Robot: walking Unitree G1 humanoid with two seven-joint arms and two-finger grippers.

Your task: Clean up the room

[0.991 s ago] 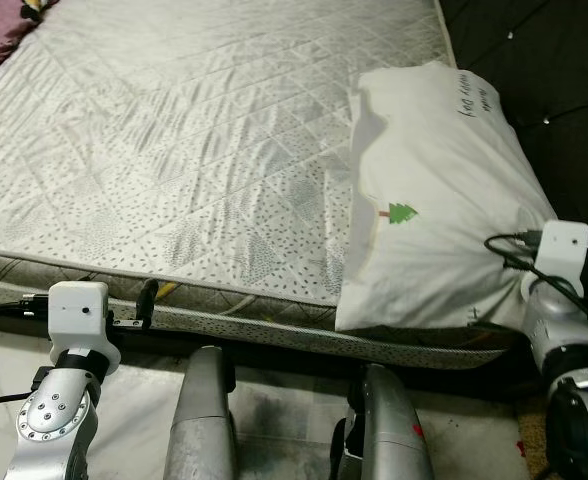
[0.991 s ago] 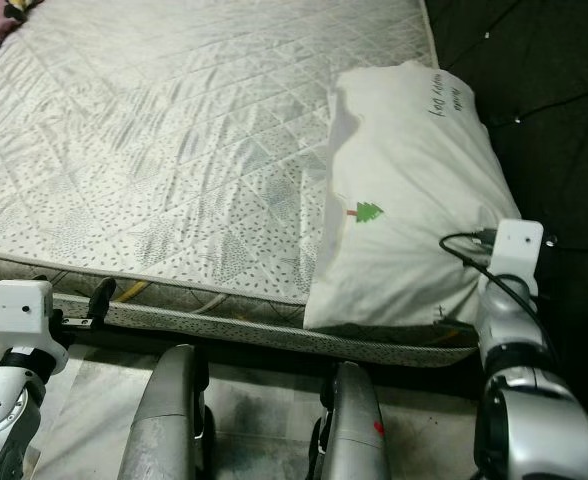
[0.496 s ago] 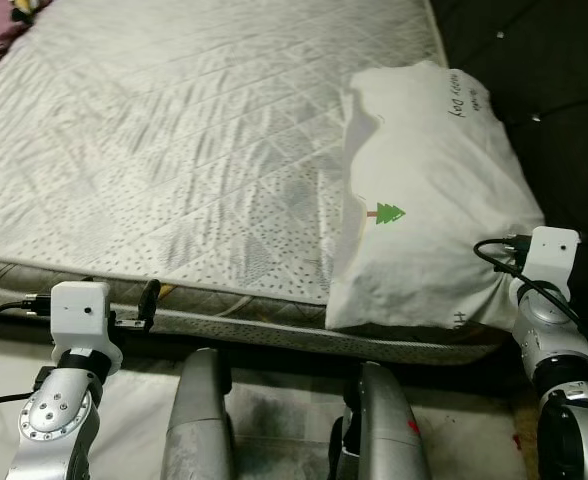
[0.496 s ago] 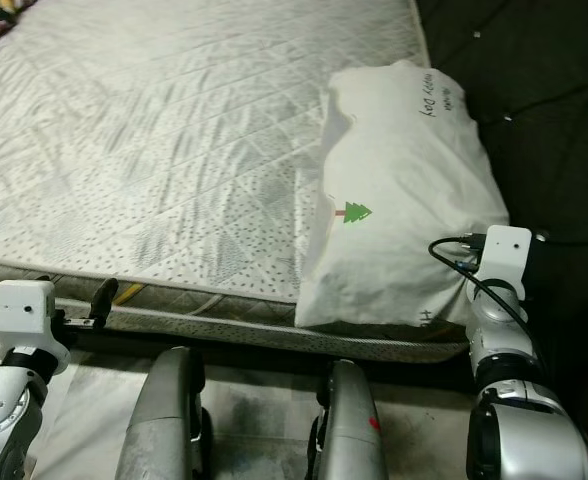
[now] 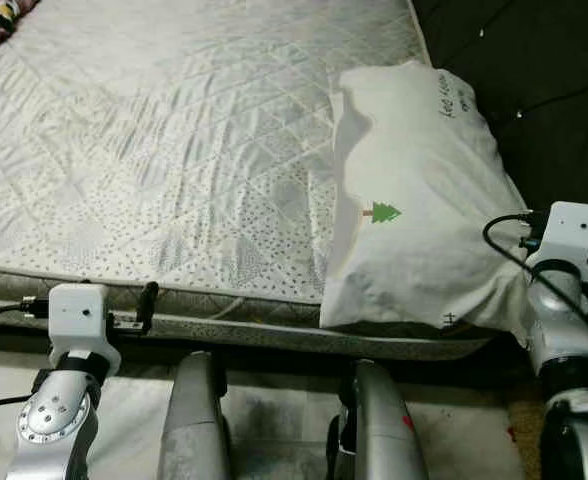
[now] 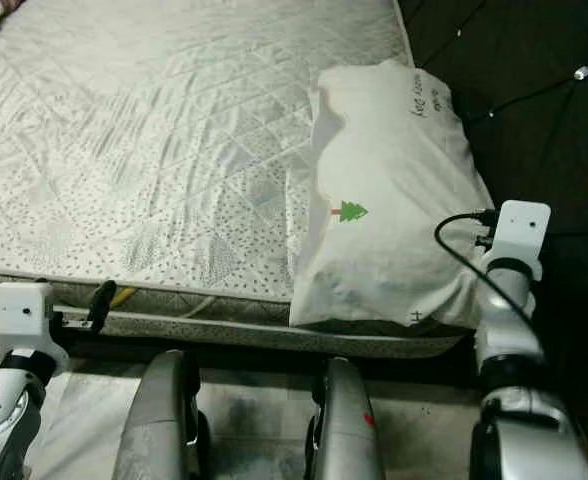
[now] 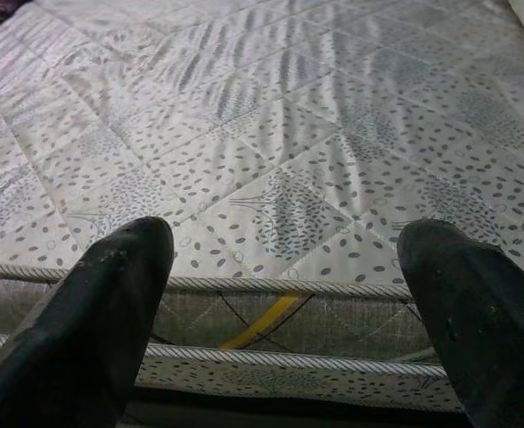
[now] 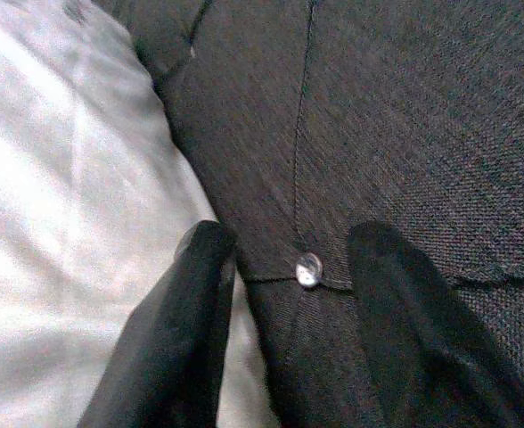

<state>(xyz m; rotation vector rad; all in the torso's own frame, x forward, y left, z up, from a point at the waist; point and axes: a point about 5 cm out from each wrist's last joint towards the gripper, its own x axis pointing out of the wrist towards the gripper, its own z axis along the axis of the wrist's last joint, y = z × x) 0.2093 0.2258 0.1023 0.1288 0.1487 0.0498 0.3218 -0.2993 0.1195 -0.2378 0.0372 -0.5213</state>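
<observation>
Shifted since the earlier frames: the right arm's white wrist block, then low against the near right corner of the white pillow with a small green tree print and handwritten lettering [image 5: 414, 210], now stands higher beside that corner, and the whole scene sits differently because the head camera has moved. Pillow: lies lengthwise along the right side of the pale quilted mattress with a grey speckled diamond pattern [image 5: 174, 150], its near end overhanging the mattress edge slightly, its far end near the dark tufted fabric headboard [image 8: 405, 116]. Right gripper [image 8: 289, 330]: two black fingers spread apart, one finger [image 8: 186, 321] lying against the pillow's side, the other over the headboard fabric; a small shiny button [image 8: 307, 268] in the headboard seam sits between them; nothing pinched. Left gripper [image 7: 284, 294]: fingers spread wide, empty, hovering at the near edge of the mattress, where corded piping and a yellow stripe [image 7: 262, 321] on the side panel show between them. Left arm's white wrist block [image 5: 78, 318]: low at the bed's near left edge. Robot's two silver legs [image 5: 199, 420]: below the bed edge, over pale floor.
</observation>
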